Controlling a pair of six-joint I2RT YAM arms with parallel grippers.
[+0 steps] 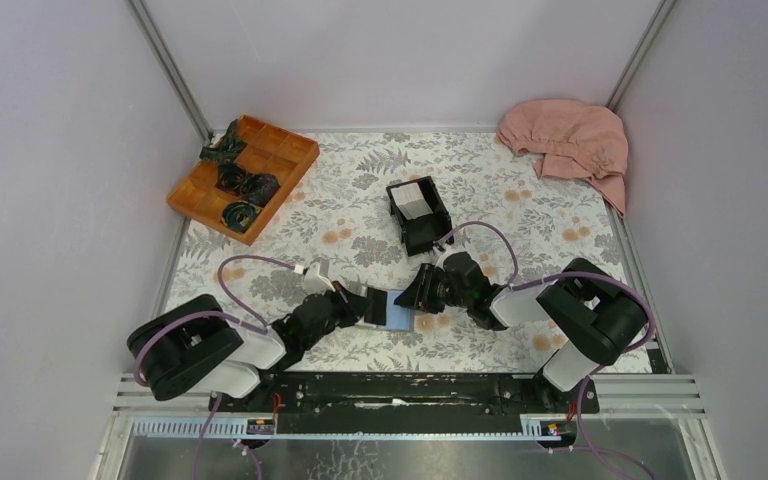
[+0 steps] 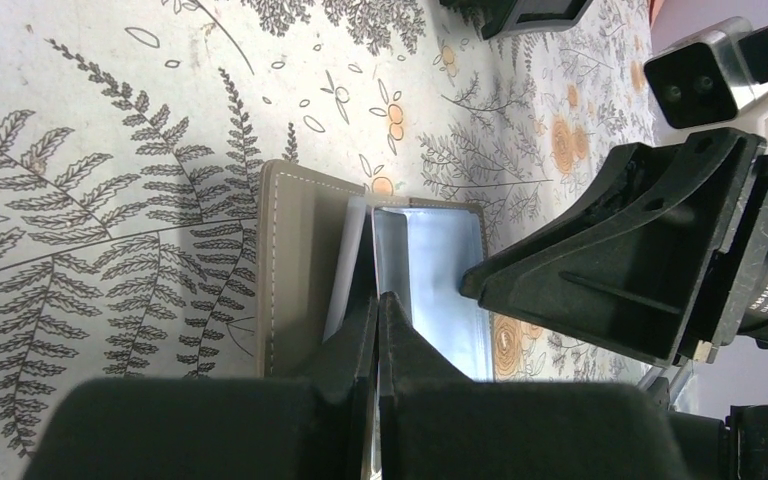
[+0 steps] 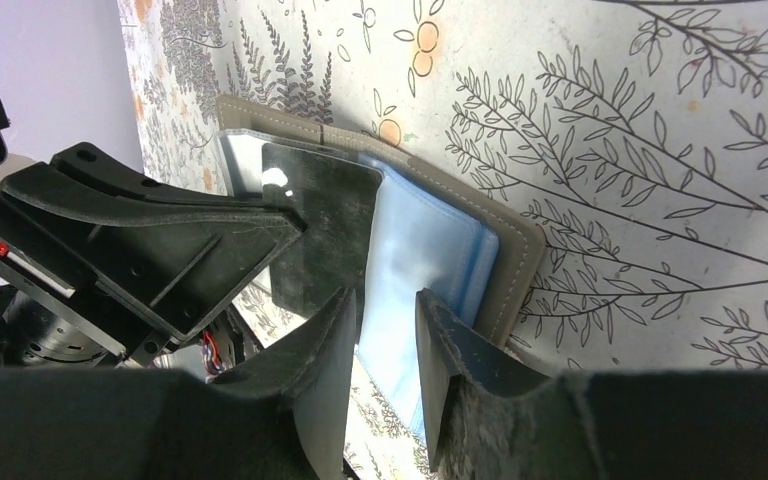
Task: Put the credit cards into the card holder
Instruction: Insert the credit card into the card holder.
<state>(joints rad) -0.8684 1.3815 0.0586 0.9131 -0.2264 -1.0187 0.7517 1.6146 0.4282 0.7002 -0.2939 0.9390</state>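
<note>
The grey card holder (image 1: 388,308) lies open on the cloth near the front, dark half to the left, blue half to the right. My left gripper (image 1: 365,306) is shut on the edge of its dark half (image 2: 377,300), beside the grey cover (image 2: 300,270). A thin white edge (image 2: 345,265) shows beside the cover; I cannot tell what it is. My right gripper (image 1: 418,298) has its jaws slightly apart (image 3: 388,295) astride the blue half (image 3: 430,250). The white credit cards (image 1: 415,200) sit in a black box behind.
The black open box (image 1: 420,215) stands just behind the grippers. An orange compartment tray (image 1: 243,175) with dark items is at the back left. A pink cloth (image 1: 570,140) lies at the back right. The two grippers are tip to tip over the holder.
</note>
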